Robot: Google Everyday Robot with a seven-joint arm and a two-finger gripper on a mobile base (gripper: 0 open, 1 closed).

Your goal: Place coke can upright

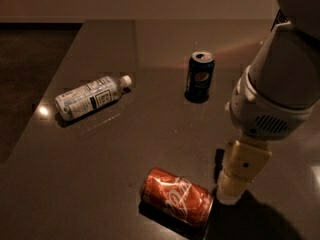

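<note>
The coke can (177,196) is red-orange with white cursive lettering. It lies on its side on the dark table (150,134) near the front edge, its length running from upper left to lower right. My gripper (227,195) hangs down from the white arm (272,99) just right of the can's right end, higher than the can. It does not yet touch the can.
A dark blue Pepsi can (200,76) stands upright farther back, centre right. A clear plastic water bottle (90,98) lies on its side at the left. The table's left edge runs diagonally, with dark floor (30,84) beyond it.
</note>
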